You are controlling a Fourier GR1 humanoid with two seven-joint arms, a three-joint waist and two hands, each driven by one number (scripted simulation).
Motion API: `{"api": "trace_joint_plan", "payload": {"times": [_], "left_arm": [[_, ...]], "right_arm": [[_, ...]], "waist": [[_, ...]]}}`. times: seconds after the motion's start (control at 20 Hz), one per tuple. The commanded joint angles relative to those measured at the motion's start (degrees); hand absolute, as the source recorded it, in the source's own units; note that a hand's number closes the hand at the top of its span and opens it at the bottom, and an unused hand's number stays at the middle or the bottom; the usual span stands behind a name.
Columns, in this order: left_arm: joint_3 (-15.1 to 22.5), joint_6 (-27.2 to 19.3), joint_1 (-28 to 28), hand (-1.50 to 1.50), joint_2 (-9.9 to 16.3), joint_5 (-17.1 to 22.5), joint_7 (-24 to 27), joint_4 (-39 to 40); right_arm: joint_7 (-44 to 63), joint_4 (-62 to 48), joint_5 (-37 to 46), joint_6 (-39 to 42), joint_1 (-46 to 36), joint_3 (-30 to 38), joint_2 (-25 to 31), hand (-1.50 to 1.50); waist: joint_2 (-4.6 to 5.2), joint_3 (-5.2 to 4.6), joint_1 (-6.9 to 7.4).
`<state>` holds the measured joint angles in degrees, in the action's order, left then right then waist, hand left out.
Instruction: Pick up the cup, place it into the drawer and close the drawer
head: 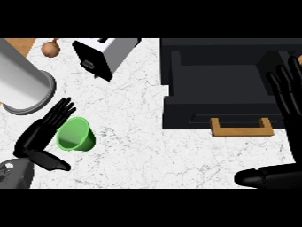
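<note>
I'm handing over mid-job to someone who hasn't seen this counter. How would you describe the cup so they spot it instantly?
Start at the white marble counter and go to its left side, below the big grey cylinder. There the green cup stands upright beside the left hand, whose straight fingers are next to it. It is the only bright green thing; the toaster and drawer are grey and black.

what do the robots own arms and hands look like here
Both hands are glossy black with segmented, jointed fingers and a thick thumb. The left hand joins a grey forearm with a small white marking. The right hand shows no forearm.
</note>
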<state>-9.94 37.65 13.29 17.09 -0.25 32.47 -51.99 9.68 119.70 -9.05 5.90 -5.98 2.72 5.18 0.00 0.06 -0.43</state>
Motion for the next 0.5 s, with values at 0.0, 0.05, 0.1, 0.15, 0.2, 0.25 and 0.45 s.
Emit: {"api": "trace_joint_plan", "payload": {"times": [0.0,0.05,0.1,0.15,0.2,0.25,0.45], "left_arm": [[1.1,3.4,2.1,-1.5,-0.4,-2.0,8.9,8.2],[1.0,2.2,2.0,-1.5,-0.1,-2.4,10.1,9.2],[-0.2,4.7,4.8,-1.5,3.4,-2.1,11.7,13.9],[2.5,0.2,3.9,-1.5,-2.0,-3.3,10.9,10.5],[1.6,-0.1,4.1,-1.5,-0.1,-3.8,13.4,13.7],[0.8,2.0,6.4,-1.5,2.4,-3.1,13.6,16.1],[3.2,0.1,6.2,-1.5,0.7,-5.1,17.2,19.7]], "right_arm": [[-2.8,-4.7,0.2,0.6,-2.5,0.1,-0.4,-1.5],[-2.7,-3.3,1.1,1.2,0.5,0.1,0.3,-1.5],[0.2,-0.3,-0.2,0.0,-0.2,-0.8,-0.7,-1.5],[-1.1,-5.8,1.4,-0.5,-4.6,-0.1,-0.2,-1.5],[-2.8,-3.4,-1.1,2.4,0.5,0.7,0.6,-1.5],[-1.7,0.6,2.2,0.5,3.2,-3.1,-1.6,-1.5],[2.1,-3.8,0.3,-0.1,-5.3,0.1,0.8,-1.5]], "waist": [[0.21,-0.12,0.06],[0.15,-0.11,-0.02],[0.22,-0.16,-0.37],[0.26,-0.15,0.04],[0.18,-0.12,-0.19],[0.18,-0.15,-0.49],[0.29,-0.18,-0.09]]}}
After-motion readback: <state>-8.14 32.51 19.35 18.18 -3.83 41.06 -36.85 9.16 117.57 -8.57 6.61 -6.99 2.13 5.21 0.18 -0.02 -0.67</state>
